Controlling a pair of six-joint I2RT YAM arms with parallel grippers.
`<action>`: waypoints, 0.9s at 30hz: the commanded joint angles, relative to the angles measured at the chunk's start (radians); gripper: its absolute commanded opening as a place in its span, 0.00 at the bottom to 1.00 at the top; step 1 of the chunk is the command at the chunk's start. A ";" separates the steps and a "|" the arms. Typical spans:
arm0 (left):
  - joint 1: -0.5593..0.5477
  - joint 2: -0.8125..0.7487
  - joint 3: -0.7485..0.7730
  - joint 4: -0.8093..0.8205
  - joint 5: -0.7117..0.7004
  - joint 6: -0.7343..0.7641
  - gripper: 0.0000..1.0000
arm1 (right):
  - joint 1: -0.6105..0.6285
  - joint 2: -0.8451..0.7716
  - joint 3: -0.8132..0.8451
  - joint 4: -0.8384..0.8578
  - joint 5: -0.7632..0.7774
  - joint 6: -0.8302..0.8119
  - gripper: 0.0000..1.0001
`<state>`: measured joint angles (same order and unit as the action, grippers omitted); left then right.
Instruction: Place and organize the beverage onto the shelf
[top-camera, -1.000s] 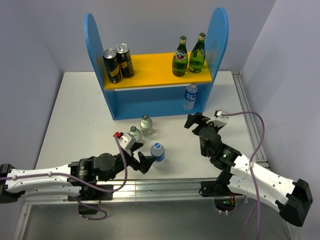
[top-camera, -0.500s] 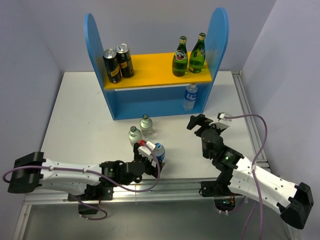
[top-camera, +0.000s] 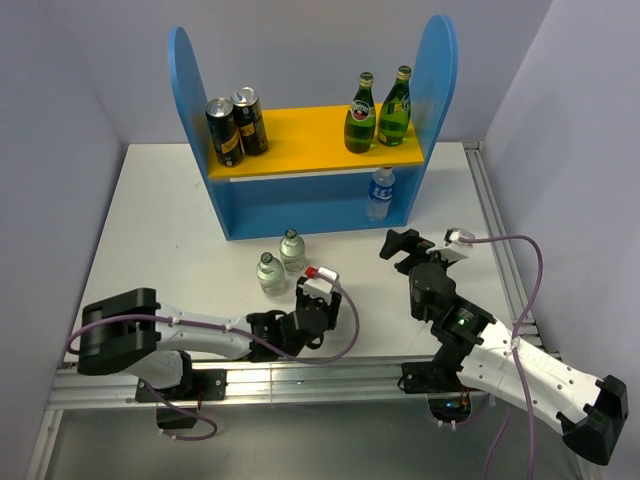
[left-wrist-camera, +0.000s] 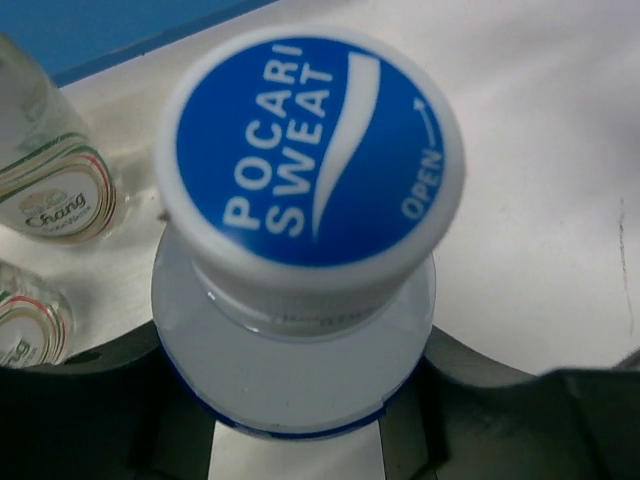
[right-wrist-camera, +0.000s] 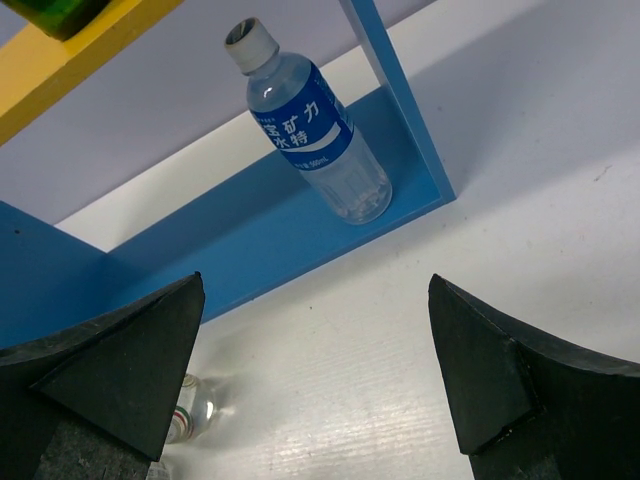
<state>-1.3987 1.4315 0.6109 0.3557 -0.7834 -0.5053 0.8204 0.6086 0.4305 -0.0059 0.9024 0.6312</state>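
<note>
A clear water bottle (left-wrist-camera: 300, 340) with a blue "Pocari Sweat" cap stands upright on the table, and my left gripper (left-wrist-camera: 297, 425) is shut on its body, a dark finger (left-wrist-camera: 95, 410) against each side. From above, the left gripper (top-camera: 314, 303) hides that bottle. Two squat clear bottles (top-camera: 271, 272) (top-camera: 292, 250) stand just beyond it. The blue shelf (top-camera: 300, 205) holds two green bottles (top-camera: 360, 115) on its orange board (top-camera: 310, 135) and one water bottle (top-camera: 379, 193) on the lower level. My right gripper (top-camera: 405, 243) is open and holds nothing.
Two dark cans (top-camera: 235, 125) stand on the left of the orange board. Through the right wrist camera, the shelved water bottle (right-wrist-camera: 315, 140) stands beside the blue side panel (right-wrist-camera: 400, 110). Grey walls close in at both sides, and a metal rail (top-camera: 300, 375) runs along the near edge.
My left arm swung right, brought its open fingers around the water bottle and shut them on it. The right arm shifted slightly to the right and stayed open.
</note>
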 joint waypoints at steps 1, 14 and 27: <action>0.023 0.058 0.107 0.065 -0.014 0.039 0.00 | 0.006 -0.020 -0.010 0.014 0.049 0.002 1.00; 0.259 0.294 0.499 0.193 0.159 0.270 0.00 | 0.006 -0.061 -0.039 0.018 0.064 -0.005 1.00; 0.478 0.590 0.840 0.226 0.283 0.295 0.00 | 0.006 -0.049 -0.045 0.035 0.055 -0.005 1.00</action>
<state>-0.9516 2.0193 1.3407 0.4244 -0.5392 -0.2218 0.8204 0.5625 0.3977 -0.0071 0.9340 0.6292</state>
